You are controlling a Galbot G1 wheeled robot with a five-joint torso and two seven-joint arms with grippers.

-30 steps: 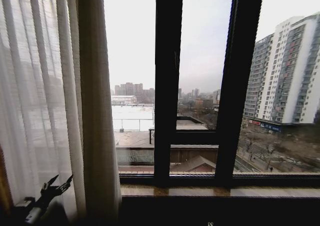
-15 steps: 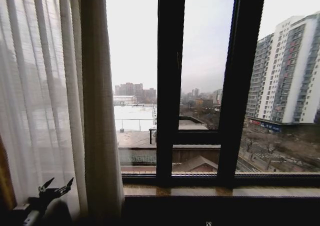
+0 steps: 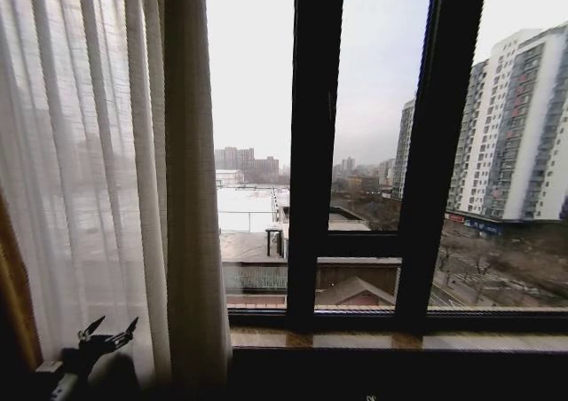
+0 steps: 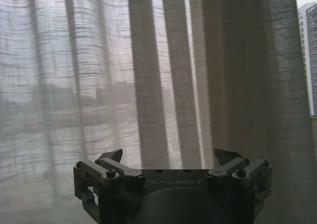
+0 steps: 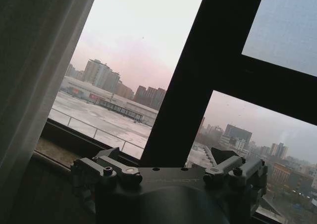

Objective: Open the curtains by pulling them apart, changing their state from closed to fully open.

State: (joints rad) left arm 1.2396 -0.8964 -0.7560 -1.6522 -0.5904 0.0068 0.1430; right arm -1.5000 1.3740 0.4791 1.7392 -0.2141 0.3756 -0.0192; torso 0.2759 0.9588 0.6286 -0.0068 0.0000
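Low at the left edge of the head view, the left gripper (image 3: 108, 333) is seen with its dark fingers spread apart, nothing being held between them; whether the fingertips touch the fabric cannot be told from here. Directly behind and above it, the curtains (image 3: 98, 170) are hung as a sheer white pleated panel, gathered on the robot's left side of the window, with its inner edge bunched just to the right of the gripper. Further to the right of the gripper, the black window frame (image 3: 317, 153) is left uncovered and buildings are seen through the glass. A stone sill (image 3: 390, 339) is seen below the frame. From the left wrist view, the left gripper (image 4: 168, 157) is shown wide open, both fingers (image 4: 110, 157) parted and empty, with the curtains (image 4: 148, 75) stretched across just beyond the fingertips; contact cannot be judged. From the right wrist view, the right gripper (image 5: 166, 155) is likewise shown spread wide and holding nothing, pointed at the window frame (image 5: 218, 70) and the bare glass, while a fold of the curtains (image 5: 39, 60) is seen off to one side, apart from its fingers.
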